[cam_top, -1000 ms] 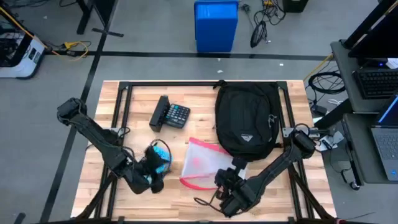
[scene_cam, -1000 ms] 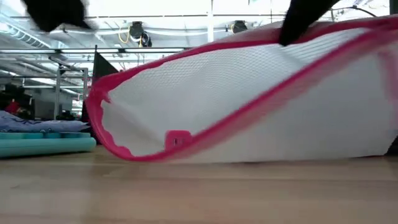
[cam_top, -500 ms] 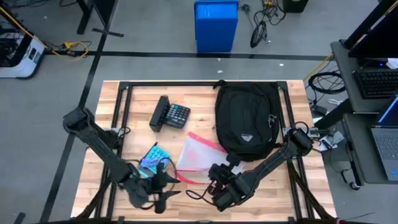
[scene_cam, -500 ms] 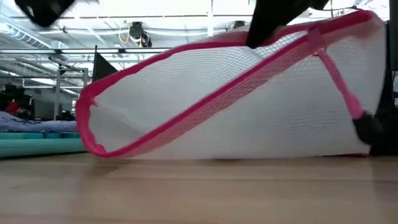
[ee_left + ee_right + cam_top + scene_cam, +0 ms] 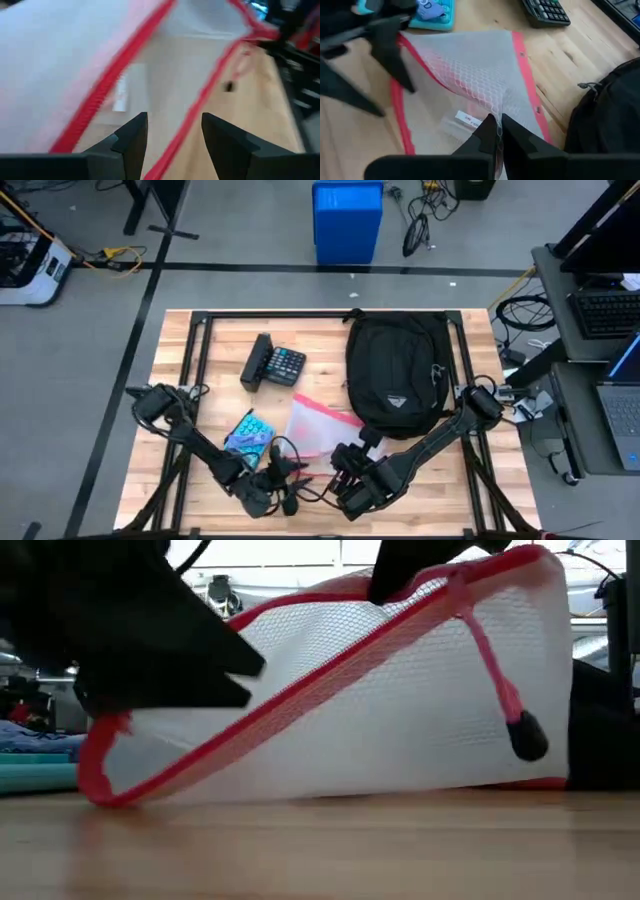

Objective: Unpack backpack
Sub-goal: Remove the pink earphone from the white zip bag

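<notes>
Pinching the mesh pouch (image 5: 318,428) between closed fingers, the right gripper (image 5: 496,131) is lifting one edge off the table (image 5: 215,345). The left gripper (image 5: 172,131) is gaping open at the pouch's mouth. The backpack (image 5: 397,372) is lying beside it, touching.

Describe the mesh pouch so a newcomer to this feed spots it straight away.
Start at the black backpack on the table's right half. Just off its near-left corner lies the mesh pouch, pinched by the right gripper, with the left gripper open at its near edge. It is the only see-through white thing, edged in a red zipper, unlike the teal object with raised buttons beside it.
</notes>
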Motion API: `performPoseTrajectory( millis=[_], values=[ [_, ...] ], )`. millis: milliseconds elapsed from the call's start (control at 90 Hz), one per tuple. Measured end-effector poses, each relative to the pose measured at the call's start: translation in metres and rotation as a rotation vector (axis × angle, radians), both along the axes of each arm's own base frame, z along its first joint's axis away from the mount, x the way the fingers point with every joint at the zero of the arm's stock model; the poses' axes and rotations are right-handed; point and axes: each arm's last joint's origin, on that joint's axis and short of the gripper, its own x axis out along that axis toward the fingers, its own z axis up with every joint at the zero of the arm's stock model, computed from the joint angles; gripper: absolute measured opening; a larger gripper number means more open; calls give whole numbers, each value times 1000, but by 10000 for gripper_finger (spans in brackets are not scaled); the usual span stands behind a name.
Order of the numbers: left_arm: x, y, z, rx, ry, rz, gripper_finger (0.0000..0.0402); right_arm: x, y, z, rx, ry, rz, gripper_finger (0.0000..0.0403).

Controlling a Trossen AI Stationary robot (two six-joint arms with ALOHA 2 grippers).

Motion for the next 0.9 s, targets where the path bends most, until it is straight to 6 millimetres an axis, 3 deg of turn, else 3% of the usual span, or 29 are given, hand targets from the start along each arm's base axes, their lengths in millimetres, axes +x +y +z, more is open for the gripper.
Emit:
performPoseTrajectory(
  millis=[267,611,722,900],
  values=[
    [13,18,-1,-3,-1,71,175,-8,13,-1,37,25,44,0],
    [36,56,-1,1,11,177,175,-16,26,-1,66,38,87,0],
    [41,60,-1,70,78,64,168,-17,27,-1,69,42,92,0],
    [47,50,7,134,78,-159,128,-17,27,-1,60,50,106,0]
  ],
)
